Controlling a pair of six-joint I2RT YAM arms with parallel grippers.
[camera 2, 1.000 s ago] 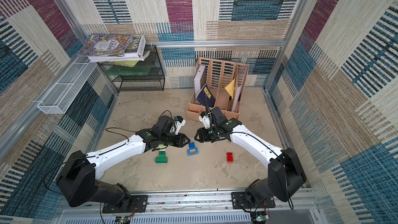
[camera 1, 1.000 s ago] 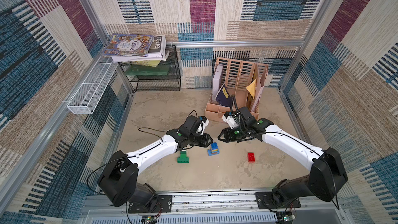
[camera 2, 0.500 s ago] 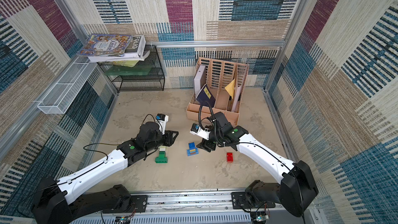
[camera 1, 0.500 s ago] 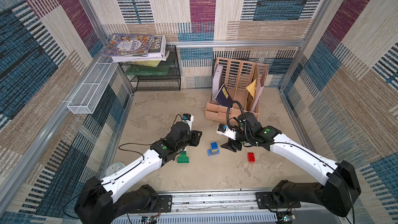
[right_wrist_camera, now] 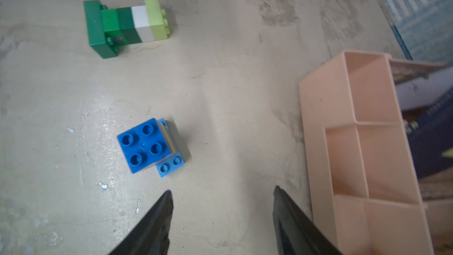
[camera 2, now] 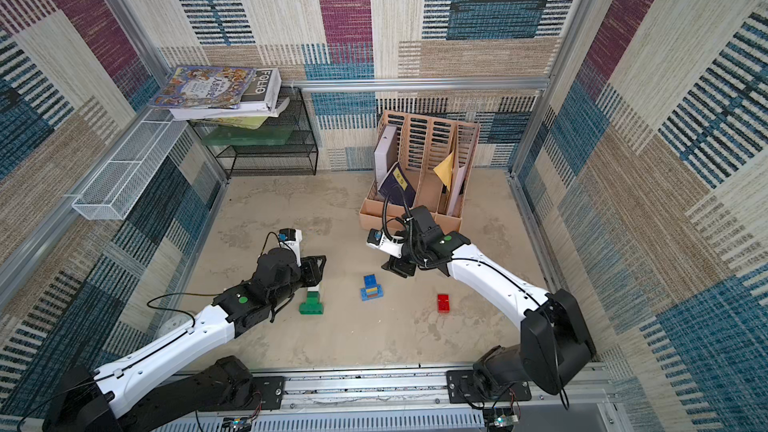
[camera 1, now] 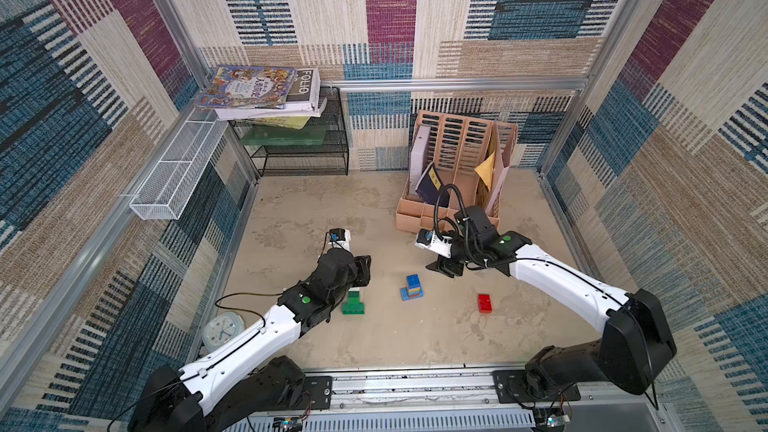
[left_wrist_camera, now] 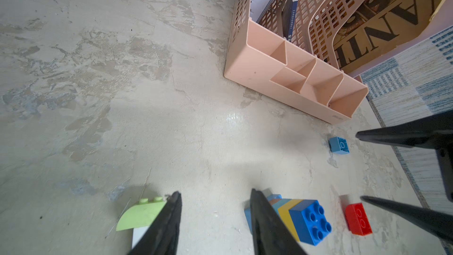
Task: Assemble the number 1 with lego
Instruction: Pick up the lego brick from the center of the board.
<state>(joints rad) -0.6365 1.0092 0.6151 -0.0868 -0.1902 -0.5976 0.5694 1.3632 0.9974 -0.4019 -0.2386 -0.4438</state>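
Both sets of jaws stand parted and empty. The left gripper [left_wrist_camera: 215,219] hovers by the toppled green stack [camera 1: 353,303]. The right gripper [right_wrist_camera: 221,217] sits just behind the central blue stack [camera 1: 412,288]. Best approach: descend square, pinch flat sides.

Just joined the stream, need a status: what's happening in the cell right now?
Two arms are building a lego number 1, and neither holds anything at this moment. The left gripper is open beside the lime end of the green stack, which lies on its side on the table. The right gripper is open, hovering between the pink organizer and the blue stack, which stands upright mid-table. A red brick lies alone, unattached.
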